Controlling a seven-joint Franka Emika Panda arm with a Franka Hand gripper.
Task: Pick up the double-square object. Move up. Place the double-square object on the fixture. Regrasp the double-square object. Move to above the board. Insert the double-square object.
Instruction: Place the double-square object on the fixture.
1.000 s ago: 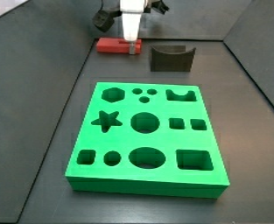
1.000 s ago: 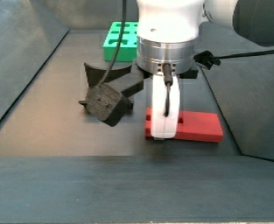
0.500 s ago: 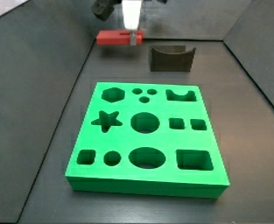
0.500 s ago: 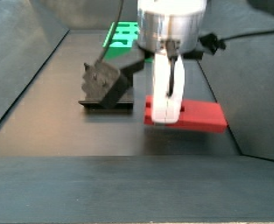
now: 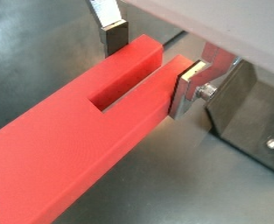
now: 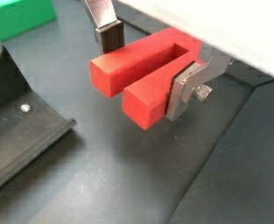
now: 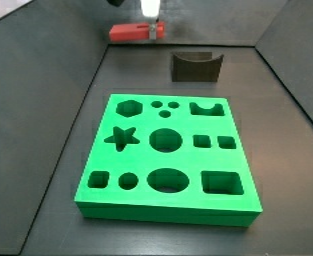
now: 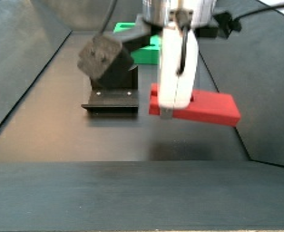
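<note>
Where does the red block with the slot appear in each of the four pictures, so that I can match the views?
Wrist view: the red block fills the frame, clamped at its slotted end by the gripper.
Wrist view: slotted end between the fingers, above the floor.
Side view: small, at the far end, behind the green board.
Side view: mid-frame, lifted off the floor.
Shared landmark: the dark fixture, also at and.

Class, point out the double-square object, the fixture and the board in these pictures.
double-square object [image 5: 92, 131], a wrist view, flat red top face, held in the gripper [image 5: 149, 63].
fixture [image 7: 195, 66], a side view, dark front wall.
board [image 7: 172, 160], a side view, green top face.
</note>
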